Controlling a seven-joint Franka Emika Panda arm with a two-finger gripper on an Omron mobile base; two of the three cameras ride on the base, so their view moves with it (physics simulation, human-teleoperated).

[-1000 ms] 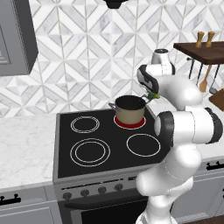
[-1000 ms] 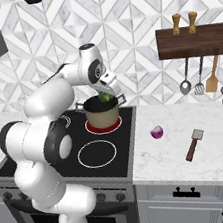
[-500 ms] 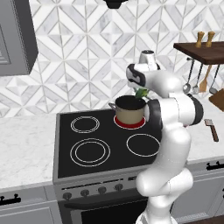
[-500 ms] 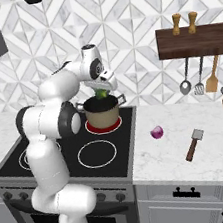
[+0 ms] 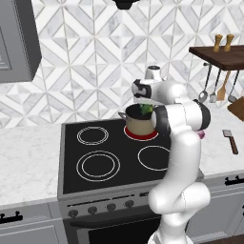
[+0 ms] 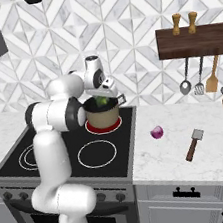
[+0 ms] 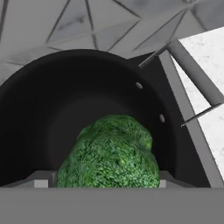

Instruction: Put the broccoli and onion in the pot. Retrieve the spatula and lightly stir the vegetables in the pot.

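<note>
Hand view: the broccoli (image 7: pixel 114 153) sits at 6 o'clock between the two finger tips (image 7: pixel 41 180), and the jaws are closed on it; behind it opens the dark interior of the pot (image 7: pixel 65 96), with one grey side handle (image 7: pixel 192 72) at 2 o'clock. Right base view: the gripper (image 6: pixel 103 98) holds the green floret directly over the mouth of the tan pot (image 6: pixel 103 117), which stands on the red-glowing rear burner (image 6: pixel 104 127) of the black stove (image 6: pixel 64 156). On the marble desk (image 6: pixel 192 162), at 3 o'clock from the pot, lies the onion (image 6: pixel 157 132); further toward 3 o'clock lies the spatula (image 6: pixel 194 144), well apart from the pot. Left base view: the broccoli (image 5: pixel 145 108) hangs just above the pot rim (image 5: pixel 138 114).
</note>
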